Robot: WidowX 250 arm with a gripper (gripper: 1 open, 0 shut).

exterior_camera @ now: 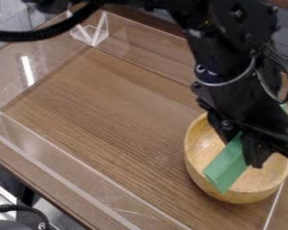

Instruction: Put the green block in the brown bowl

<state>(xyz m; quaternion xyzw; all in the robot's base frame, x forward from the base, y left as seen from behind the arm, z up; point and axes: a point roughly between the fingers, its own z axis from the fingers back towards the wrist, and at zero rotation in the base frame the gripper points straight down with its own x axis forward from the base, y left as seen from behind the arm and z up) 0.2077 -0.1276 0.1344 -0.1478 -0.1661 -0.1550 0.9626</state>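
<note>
The brown bowl [207,171] sits at the right front of the wooden table. A green block [226,168] hangs tilted over the bowl's inside, its lower end over the bowl's front rim. My black gripper [257,149] comes down from above and is shut on the block's middle. The arm hides the bowl's far rim.
A clear plastic wall [62,144] runs around the wooden tabletop [98,99], with a clear triangular bracket [96,34] at the back left. The table's front edge lies at the lower left. A black object [26,220] shows at the lower left corner.
</note>
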